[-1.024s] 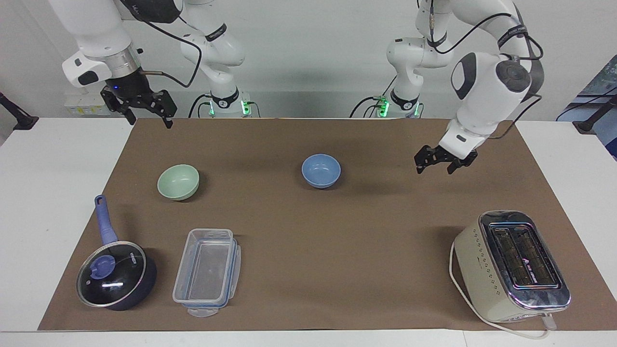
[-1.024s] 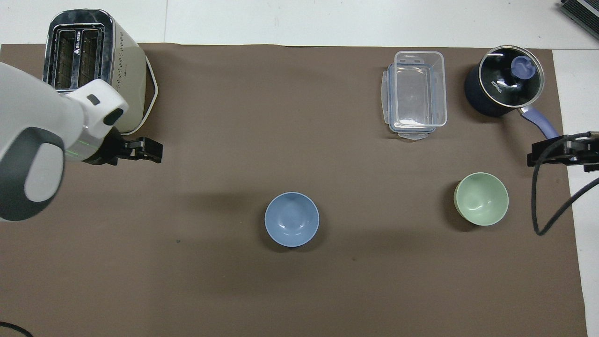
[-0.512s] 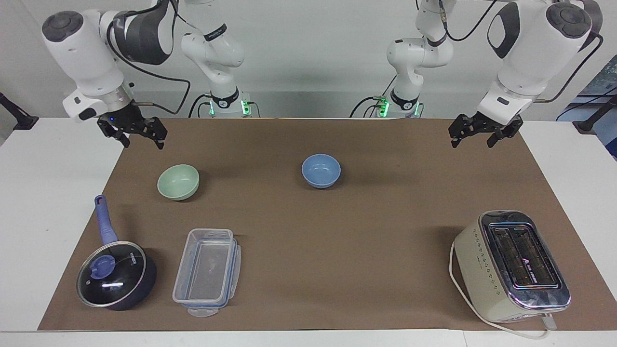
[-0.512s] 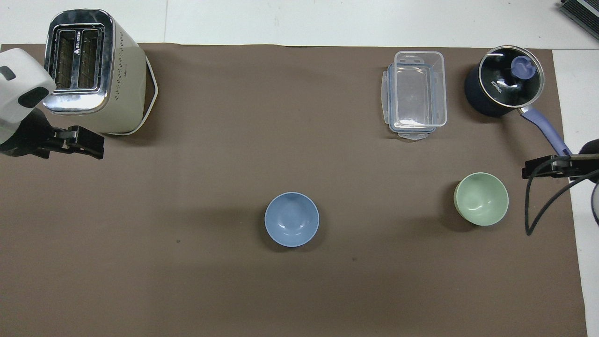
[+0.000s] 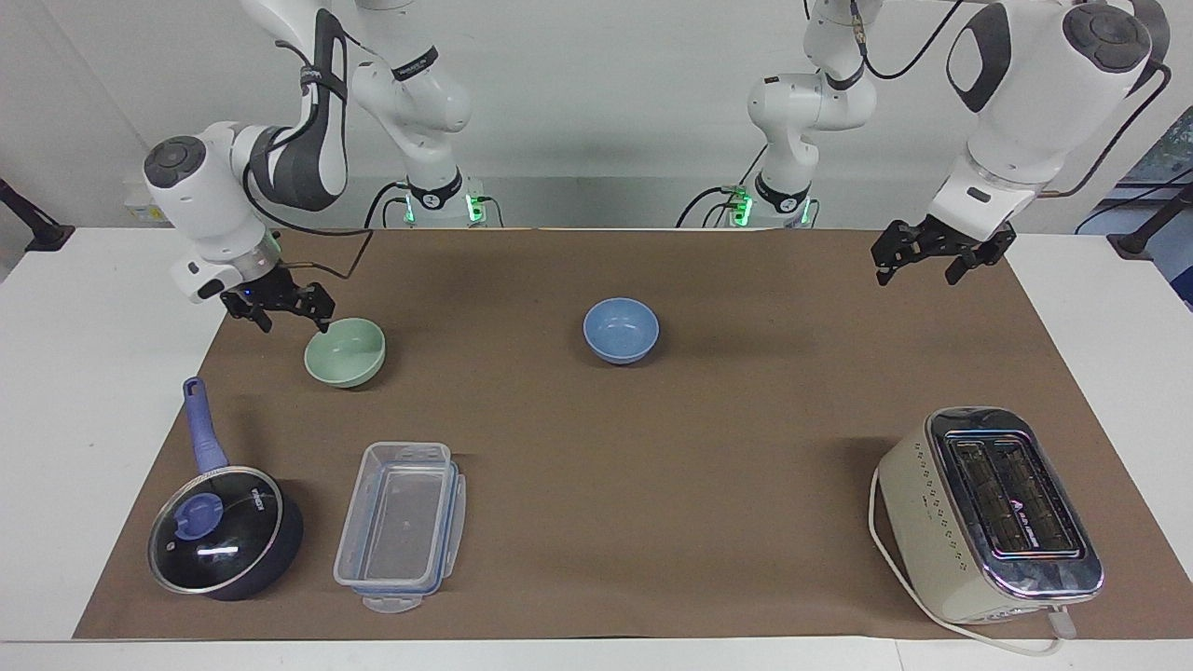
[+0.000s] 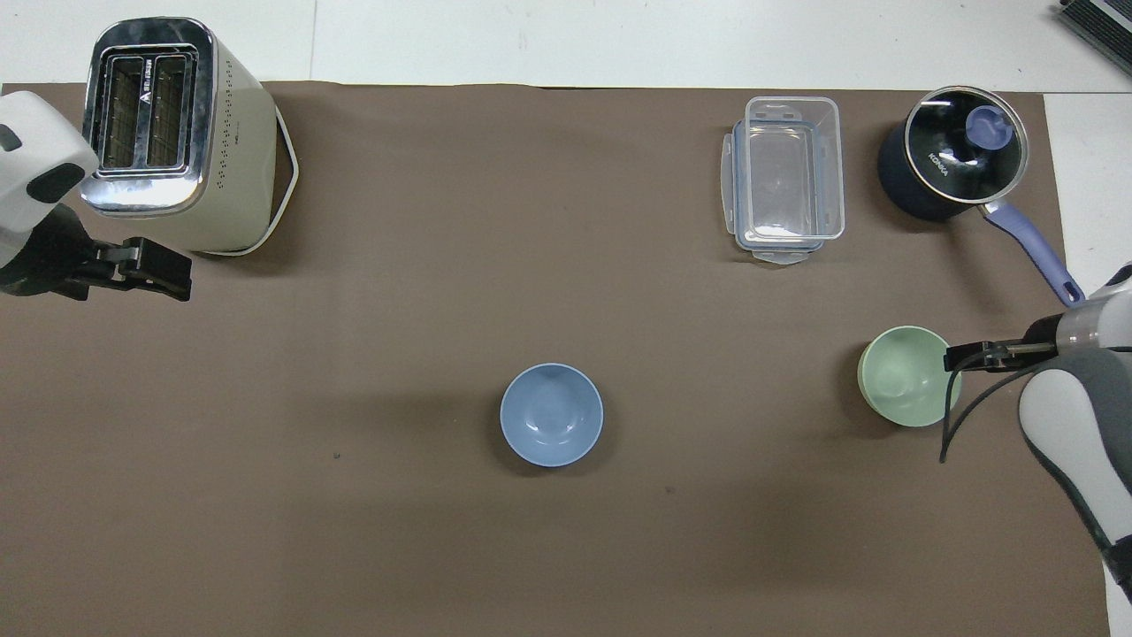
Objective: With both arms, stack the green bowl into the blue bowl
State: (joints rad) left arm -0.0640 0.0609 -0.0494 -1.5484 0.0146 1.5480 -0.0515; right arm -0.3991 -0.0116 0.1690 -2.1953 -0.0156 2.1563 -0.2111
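Green bowl (image 5: 345, 351) on the tabletop (image 5: 652, 466) at the right arm's end, right gripper (image 5: 280, 303) just beside its rim, fingers spread, empty. Blue bowl (image 5: 621, 330) mid-tabletop. Left gripper (image 5: 937, 253) parked high, fingers spread.

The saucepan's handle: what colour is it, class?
Periwinkle blue handle, matching the lid knob; clearest in the overhead view.

One camera sits high across the table (image 5: 56, 391) from the robots and faces them, taking in the full brown mat (image 5: 708, 485), both arm bases and the wall; the other hangs high above the robots' own edge, looking forward and steeply down, closer in, so the mat (image 6: 424, 531) fills most of it; both share the mat and all on it, turned half round between them.
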